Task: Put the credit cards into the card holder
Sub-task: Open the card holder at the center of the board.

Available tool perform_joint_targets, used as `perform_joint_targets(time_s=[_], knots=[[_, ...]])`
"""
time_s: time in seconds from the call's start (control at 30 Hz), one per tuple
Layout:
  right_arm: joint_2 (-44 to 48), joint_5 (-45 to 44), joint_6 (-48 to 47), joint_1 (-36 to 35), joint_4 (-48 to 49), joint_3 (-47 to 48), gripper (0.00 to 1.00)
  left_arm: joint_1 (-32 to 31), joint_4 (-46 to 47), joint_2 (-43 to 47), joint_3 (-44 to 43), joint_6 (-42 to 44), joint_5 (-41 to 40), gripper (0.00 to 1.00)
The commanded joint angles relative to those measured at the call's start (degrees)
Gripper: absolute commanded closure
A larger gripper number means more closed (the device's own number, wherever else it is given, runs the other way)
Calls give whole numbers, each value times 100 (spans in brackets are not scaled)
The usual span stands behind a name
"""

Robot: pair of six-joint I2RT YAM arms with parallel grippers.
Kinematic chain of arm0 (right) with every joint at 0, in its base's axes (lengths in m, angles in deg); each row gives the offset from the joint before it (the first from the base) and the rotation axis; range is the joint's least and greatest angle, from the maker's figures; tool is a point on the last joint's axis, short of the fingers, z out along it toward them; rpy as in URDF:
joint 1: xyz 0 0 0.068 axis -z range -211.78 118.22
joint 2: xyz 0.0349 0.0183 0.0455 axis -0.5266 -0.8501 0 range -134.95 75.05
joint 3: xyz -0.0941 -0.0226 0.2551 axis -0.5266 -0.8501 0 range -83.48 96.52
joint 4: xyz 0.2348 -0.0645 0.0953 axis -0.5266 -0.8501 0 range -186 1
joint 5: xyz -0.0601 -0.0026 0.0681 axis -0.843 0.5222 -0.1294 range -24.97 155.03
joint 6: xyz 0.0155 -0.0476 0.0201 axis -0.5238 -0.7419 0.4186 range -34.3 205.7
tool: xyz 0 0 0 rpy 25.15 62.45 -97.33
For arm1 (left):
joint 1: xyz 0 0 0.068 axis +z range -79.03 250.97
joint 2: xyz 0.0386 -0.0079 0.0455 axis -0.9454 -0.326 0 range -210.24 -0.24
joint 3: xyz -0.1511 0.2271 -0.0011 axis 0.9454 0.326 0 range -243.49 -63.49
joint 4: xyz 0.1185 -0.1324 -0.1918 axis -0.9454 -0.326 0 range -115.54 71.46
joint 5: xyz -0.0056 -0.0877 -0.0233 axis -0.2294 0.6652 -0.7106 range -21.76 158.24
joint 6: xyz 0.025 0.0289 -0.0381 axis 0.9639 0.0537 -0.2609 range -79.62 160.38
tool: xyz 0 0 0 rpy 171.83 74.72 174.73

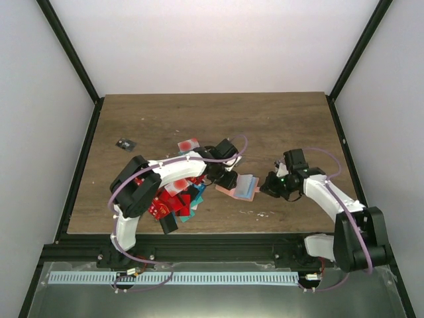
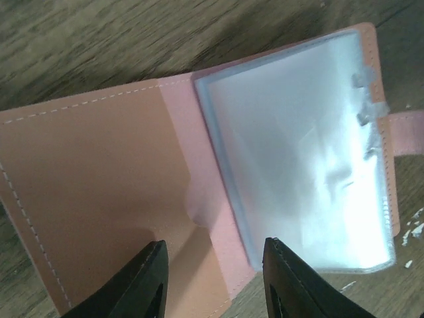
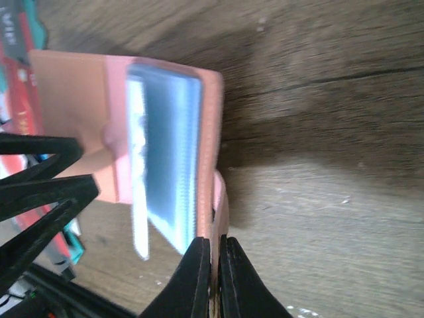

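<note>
Clutter sits at the left of the brown wood-grain surface [image 1: 199, 119]: a small dark square object [image 1: 124, 144] lies alone, well apart from the rest. To its right is a loose heap of thin rectangular credit cards [image 1: 159, 207], mostly red with some teal, under the bend of the left arm. One white card with a red spot [image 1: 188, 144] lies just beyond the heap. Right of the heap, the left hand [image 2: 213, 248] hangs low over the salmon-pink card holder [image 1: 244, 187], its jaws apart with nothing seen between them. The card holder is open between the two hands, its right side held up off the surface, its spread running left to right: plain stitched cover toward the left hand, a stack of clear plastic sleeves [image 2: 305, 159] toward the right. The sleeves stand a little lifted off the cover. At the far right, the right hand [image 3: 213, 242] is clenched on the pink tab at the card holder's right edge, holding that side up. The left hand is the nearer one to both the cards and the open cover, so loading likely falls to it, with the cards just behind it. Which sleeve edge is the open one I cannot tell.
</note>
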Motion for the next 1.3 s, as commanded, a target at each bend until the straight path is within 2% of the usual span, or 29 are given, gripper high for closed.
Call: perform_joint_targets(time_s=[0.0, 0.13, 0.2, 0.27, 0.33, 0.5, 0.67, 0.9, 1.07, 1.27], knots=[[-388, -687, 98, 31, 83, 110, 99, 95, 222, -95, 228, -117, 97, 60], [-947, -610, -75, 35, 29, 509, 96, 117, 369, -137, 411, -281, 346, 64], [-1023, -578, -194, 35, -96, 698, 87, 130, 439, -146, 487, -354, 462, 68], [-924, -694, -231, 35, -204, 809, 77, 132, 526, -169, 586, -447, 535, 77], [-801, -817, -291, 37, -275, 849, 70, 133, 587, -197, 661, -530, 604, 81], [-485, -461, -361, 36, -293, 797, 68, 145, 596, -171, 750, -597, 678, 87], [-267, -590, -381, 18, -534, 837, 59, 168, 711, -175, 801, -667, 798, 90], [-125, 126, -541, 14, -122, 758, 60, 183, 768, -207, 811, -728, 848, 92], [-529, 524, -383, -12, 323, 631, 69, 180, 757, -181, 863, -713, 858, 92], [-981, 836, -333, -114, 735, 638, 69, 178, 844, -179, 875, -762, 925, 92]])
